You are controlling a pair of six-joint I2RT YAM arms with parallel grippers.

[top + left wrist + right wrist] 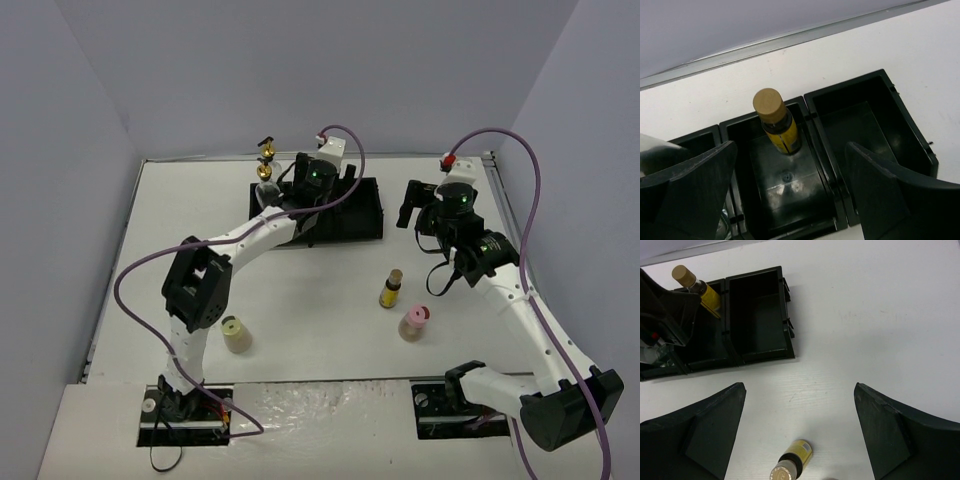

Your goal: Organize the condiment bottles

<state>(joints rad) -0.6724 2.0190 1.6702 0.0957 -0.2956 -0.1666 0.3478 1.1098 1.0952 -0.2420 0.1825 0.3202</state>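
Nearest, a beige jar (234,333) stands left, with a pink jar (414,322) and an amber bottle (391,288) right. Beyond, the right gripper (800,430) hangs wide open, empty. The left gripper (790,180) gapes empty over the tray (365,222), whose middle compartment holds a second amber bottle (776,121). Glass bottles (266,168) stand at its left end.

Black three-compartment tray (869,131) — white table (300,300)
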